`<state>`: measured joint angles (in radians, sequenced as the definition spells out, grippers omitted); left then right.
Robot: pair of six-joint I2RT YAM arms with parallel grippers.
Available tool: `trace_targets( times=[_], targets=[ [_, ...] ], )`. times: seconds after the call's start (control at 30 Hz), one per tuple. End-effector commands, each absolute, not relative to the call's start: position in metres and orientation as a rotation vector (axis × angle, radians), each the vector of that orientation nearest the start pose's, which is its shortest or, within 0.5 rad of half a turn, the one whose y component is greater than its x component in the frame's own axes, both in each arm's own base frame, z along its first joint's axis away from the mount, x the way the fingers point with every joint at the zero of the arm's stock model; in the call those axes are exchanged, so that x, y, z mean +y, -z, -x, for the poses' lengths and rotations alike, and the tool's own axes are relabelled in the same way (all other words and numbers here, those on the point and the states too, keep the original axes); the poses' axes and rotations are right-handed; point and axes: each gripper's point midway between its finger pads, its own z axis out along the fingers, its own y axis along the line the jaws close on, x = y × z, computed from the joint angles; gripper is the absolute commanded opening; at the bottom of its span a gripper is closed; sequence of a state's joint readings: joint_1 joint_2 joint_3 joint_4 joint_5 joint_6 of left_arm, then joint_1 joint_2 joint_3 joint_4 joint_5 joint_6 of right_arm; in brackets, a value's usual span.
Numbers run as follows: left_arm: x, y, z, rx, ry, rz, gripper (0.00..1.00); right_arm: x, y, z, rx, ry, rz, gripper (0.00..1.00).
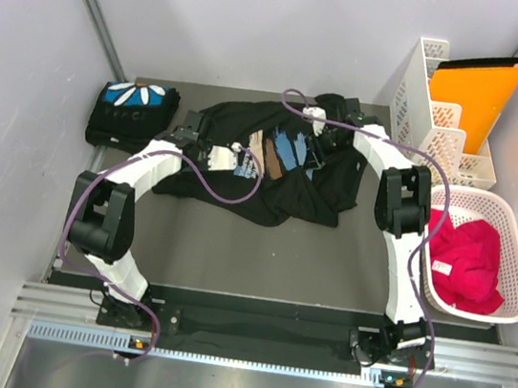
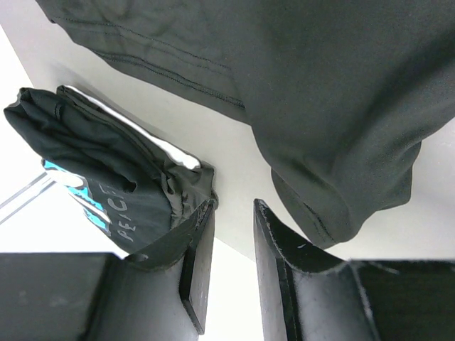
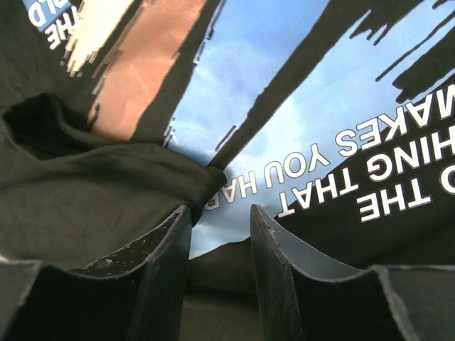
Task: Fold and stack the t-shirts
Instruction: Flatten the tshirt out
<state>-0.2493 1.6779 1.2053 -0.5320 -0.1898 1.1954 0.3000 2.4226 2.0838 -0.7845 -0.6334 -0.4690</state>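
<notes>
One black t-shirt [image 1: 133,114], folded, lies at the back left with its blue print and white petals facing up; the left wrist view shows it as a folded bundle [image 2: 106,177]. A second black t-shirt [image 1: 272,167] lies crumpled mid-table, its blue-and-tan brush print and white text [image 3: 284,106] facing up. My left gripper [image 1: 191,129] [image 2: 233,213] hangs open over bare table between the two shirts, beside the crumpled shirt's hem [image 2: 341,92]. My right gripper [image 1: 316,144] [image 3: 220,217] is open, low over the print next to a raised fold, its jaws not pressing any cloth.
A white file rack [image 1: 426,102] holding an orange folder [image 1: 476,89] stands at the back right. A white basket [image 1: 513,239] with red cloth [image 1: 467,257] sits on the right. Walls close in on the left, back and right.
</notes>
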Motion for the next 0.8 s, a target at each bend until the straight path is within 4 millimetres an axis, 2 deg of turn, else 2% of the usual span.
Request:
trace_targets(
  times=[0.0,0.17,0.3,0.4,0.53,0.77],
  targets=[
    [-0.035,-0.125,-0.416,2.013,-0.577,-1.655,0.34,0.253,-0.114,-0.485,2.110,-0.803,1.157,0.39],
    [-0.034,-0.127,-0.415,2.013,-0.580,-1.648,0.34,0.257,-0.127,-0.464,2.107,-0.895,1.189,0.39],
    [-0.036,-0.130,-0.418,2.005,-0.583,-1.642,0.34,0.256,-0.130,-0.460,2.099,-0.900,1.205,0.39],
    [-0.036,-0.132,-0.420,2.000,-0.583,-1.647,0.34,0.257,-0.119,-0.462,2.119,-0.905,1.192,0.39],
    [-0.039,-0.132,-0.421,1.998,-0.584,-1.651,0.34,0.261,-0.095,-0.475,2.163,-0.920,1.152,0.38],
    [-0.042,-0.137,-0.419,1.980,-0.582,-1.661,0.34,0.265,-0.077,-0.488,2.194,-0.893,1.116,0.37]
  ],
)
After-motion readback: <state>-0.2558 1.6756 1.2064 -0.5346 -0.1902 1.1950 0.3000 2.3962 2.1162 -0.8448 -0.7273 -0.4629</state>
